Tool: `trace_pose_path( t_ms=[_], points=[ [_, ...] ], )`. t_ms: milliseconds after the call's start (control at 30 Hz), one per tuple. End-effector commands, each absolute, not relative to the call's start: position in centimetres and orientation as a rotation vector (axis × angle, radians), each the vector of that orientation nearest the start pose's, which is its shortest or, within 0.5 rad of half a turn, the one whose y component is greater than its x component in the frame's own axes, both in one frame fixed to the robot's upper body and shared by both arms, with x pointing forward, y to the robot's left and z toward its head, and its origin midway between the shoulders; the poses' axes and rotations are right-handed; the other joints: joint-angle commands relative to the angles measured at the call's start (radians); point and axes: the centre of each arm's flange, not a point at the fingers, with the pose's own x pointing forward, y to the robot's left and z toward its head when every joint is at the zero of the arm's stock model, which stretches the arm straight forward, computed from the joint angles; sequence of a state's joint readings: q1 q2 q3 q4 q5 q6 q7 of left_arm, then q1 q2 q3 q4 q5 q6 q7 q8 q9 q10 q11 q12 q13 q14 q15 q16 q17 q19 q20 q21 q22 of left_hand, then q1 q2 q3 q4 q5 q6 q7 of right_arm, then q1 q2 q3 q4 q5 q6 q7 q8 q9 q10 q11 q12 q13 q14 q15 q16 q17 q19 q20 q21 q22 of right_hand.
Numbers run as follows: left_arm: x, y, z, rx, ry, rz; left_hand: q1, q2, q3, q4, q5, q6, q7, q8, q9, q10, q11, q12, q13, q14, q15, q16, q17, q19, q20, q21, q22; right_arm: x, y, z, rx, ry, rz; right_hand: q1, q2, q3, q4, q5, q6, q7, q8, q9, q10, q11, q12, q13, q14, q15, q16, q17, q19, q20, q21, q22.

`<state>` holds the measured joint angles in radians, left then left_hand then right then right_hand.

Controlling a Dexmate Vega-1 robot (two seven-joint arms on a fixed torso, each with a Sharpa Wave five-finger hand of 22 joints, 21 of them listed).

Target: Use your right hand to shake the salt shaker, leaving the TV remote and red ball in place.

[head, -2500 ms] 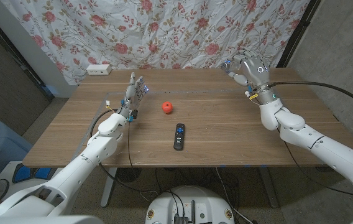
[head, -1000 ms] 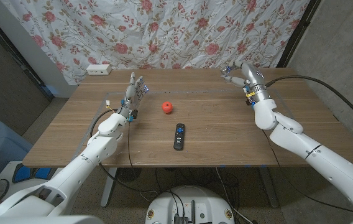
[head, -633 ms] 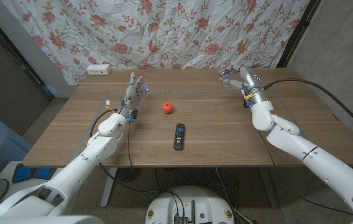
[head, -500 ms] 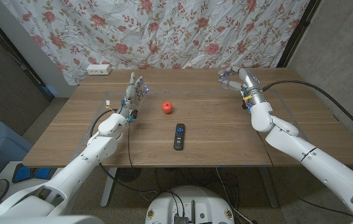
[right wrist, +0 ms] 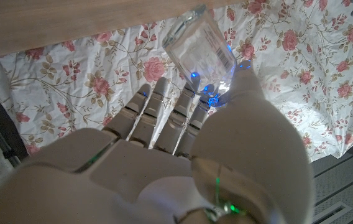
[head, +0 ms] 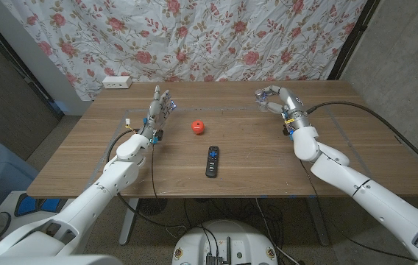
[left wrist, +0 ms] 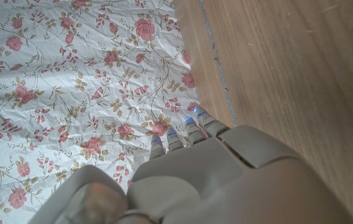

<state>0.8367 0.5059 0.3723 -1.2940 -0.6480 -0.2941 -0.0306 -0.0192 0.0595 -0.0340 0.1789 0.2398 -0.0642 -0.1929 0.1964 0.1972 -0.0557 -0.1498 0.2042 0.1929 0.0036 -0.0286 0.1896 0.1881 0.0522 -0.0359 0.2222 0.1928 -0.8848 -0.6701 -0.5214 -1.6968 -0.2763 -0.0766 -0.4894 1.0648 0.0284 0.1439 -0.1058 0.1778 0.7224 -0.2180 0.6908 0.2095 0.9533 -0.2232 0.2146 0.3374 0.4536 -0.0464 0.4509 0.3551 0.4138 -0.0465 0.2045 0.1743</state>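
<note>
Shaker (right wrist: 200, 43), clear glass, contents and label unreadable, gripped by right robot hand (head: 275, 99) above bench (head: 253, 158); left robot hand (head: 157, 112) empty, fingers apart.

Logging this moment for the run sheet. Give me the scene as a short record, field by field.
right hand: raised at the table's far right, holding the salt shaker
salt shaker: clear glass, tilted in the fingers
left hand: fingers up, holding nothing
red ball: on the table, mid-far
TV remote: lying nearer than the ball, untouched
</note>
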Motion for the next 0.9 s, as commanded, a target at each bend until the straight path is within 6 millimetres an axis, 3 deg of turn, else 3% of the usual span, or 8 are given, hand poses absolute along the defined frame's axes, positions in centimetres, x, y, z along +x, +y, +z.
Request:
trace_pose_path(
  t_ms=[33, 900],
  points=[
    [65.4, 28.9, -2.8, -0.042, -0.594, -0.207, 0.0, 0.101, 0.001, 0.008, 0.006, 0.0, -0.006, 0.004, 0.006, 0.001, -0.005, 0.008, 0.004, 0.001, -0.105, 0.005, 0.006, 0.01, -0.023, 0.004, 0.005, 59.2, -22.7, -1.0, -0.842, -0.793, -0.233, -0.067, 0.087, -0.001, -0.002, 0.003, 0.0, -0.002, 0.001, 0.002, -0.002, 0.005, -0.001, 0.001, -0.003, -0.139, -0.001, 0.004, -0.005, -0.026, -0.004, 0.003],
    [65.4, 28.9, -2.8, -0.042, -0.594, -0.207, 0.0, 0.101, 0.001, 0.008, 0.006, 0.0, -0.007, 0.004, 0.006, 0.001, -0.005, 0.008, 0.004, 0.001, -0.105, 0.005, 0.006, 0.01, -0.024, 0.005, 0.005, 60.3, -21.2, -4.5, -0.779, -0.767, -0.185, -0.074, 0.091, 0.003, -0.012, 0.004, 0.002, -0.002, -0.006, -0.001, 0.002, 0.003, -0.002, -0.005, -0.005, -0.142, 0.0, 0.004, -0.011, -0.03, -0.005, 0.002]
  ],
)
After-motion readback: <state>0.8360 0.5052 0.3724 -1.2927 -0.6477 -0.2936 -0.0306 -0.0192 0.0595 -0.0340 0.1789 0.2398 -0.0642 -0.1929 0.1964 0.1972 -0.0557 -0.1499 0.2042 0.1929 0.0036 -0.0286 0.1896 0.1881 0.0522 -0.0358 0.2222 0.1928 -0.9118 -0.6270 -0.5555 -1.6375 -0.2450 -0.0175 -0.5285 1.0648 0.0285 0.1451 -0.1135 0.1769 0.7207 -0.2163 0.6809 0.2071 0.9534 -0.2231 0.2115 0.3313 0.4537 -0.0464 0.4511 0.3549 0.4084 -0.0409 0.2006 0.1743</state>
